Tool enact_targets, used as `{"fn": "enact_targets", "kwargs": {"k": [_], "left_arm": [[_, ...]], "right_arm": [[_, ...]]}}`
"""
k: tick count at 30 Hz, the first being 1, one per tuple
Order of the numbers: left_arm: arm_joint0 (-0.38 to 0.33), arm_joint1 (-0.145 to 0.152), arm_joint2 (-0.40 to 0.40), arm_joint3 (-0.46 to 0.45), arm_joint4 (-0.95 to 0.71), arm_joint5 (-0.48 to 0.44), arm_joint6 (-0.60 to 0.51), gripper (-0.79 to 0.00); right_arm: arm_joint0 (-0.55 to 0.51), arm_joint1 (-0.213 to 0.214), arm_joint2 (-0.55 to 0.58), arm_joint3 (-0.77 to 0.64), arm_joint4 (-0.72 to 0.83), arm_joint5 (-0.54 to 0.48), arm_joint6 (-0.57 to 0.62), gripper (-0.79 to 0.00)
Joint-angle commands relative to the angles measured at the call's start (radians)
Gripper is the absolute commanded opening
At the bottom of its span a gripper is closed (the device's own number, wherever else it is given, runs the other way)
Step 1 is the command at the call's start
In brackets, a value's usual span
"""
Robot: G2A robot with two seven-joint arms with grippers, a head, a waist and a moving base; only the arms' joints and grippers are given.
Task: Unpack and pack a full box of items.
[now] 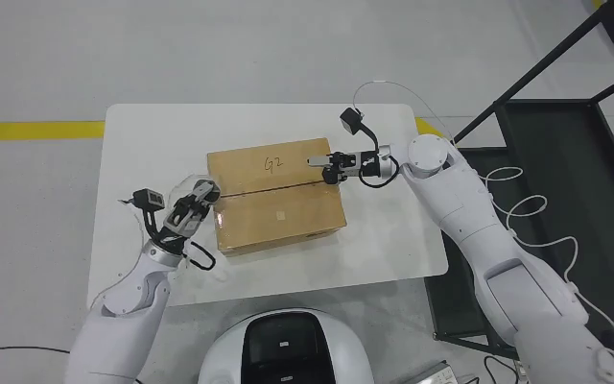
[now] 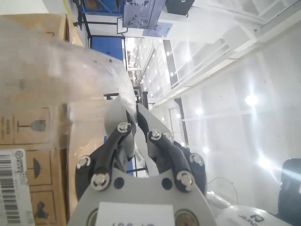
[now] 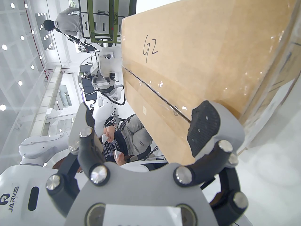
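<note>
A closed cardboard box (image 1: pixel 273 202) marked with handwriting lies in the middle of the white table (image 1: pixel 144 134). My left gripper (image 1: pixel 195 204) is at the box's left end. In the left wrist view this gripper (image 2: pixel 136 115) is shut on a strip of clear tape (image 2: pixel 89 76) that runs from the box (image 2: pixel 14 123) to its fingertips. My right gripper (image 1: pixel 326 166) is at the box's right end, at the centre seam. In the right wrist view this gripper (image 3: pixel 145 128) is open, with one ribbed pad (image 3: pixel 204 128) over the box (image 3: pixel 200 48) top near the seam.
A dark metal rack (image 1: pixel 556 173) stands just off the table's right edge. A barcode label (image 2: pixel 14 184) is stuck on the box's side. Bare table surrounds the box on every side. A yellow floor line (image 1: pixel 48 130) runs behind the table on the left.
</note>
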Motion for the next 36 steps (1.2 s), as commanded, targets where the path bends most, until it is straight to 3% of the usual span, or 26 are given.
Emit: {"fn": "enact_targets", "kwargs": {"k": [1,20,21,22,26,27,28,30,31,36], "left_arm": [[-0.009,-0.002,0.014,0.003,0.036,0.010,0.011,-0.785],[-0.068,-0.028,0.140,0.006,0.398,0.090,0.167,-0.785],[-0.069,-0.029,0.145,0.005,0.417,0.096,0.173,-0.745],[-0.070,-0.030,0.149,0.004,0.436,0.099,0.178,-0.779],[-0.072,-0.032,0.158,-0.001,0.494,0.106,0.189,-0.782],[-0.071,-0.032,0.160,-0.003,0.504,0.111,0.190,-0.745],[-0.072,-0.032,0.161,-0.004,0.515,0.119,0.191,-0.650],[-0.075,-0.033,0.163,-0.008,0.532,0.136,0.192,-0.394],[-0.076,-0.034,0.164,-0.010,0.533,0.140,0.192,0.000],[-0.078,-0.034,0.162,-0.026,0.544,0.131,0.173,0.000]], "right_arm": [[0.000,0.000,0.000,0.000,0.000,0.000,0.000,0.000],[0.000,0.000,0.000,0.000,0.000,0.000,0.000,0.000],[0.000,0.000,0.000,0.000,0.000,0.000,0.000,0.000],[0.000,0.000,0.000,0.000,0.000,0.000,0.000,0.000],[0.000,0.000,0.000,0.000,0.000,0.000,0.000,0.000],[0.000,0.000,0.000,0.000,0.000,0.000,0.000,0.000],[0.000,0.000,0.000,0.000,0.000,0.000,0.000,0.000],[0.000,0.000,0.000,0.000,0.000,0.000,0.000,0.000],[0.000,0.000,0.000,0.000,0.000,0.000,0.000,0.000],[0.000,0.000,0.000,0.000,0.000,0.000,0.000,0.000]]}}
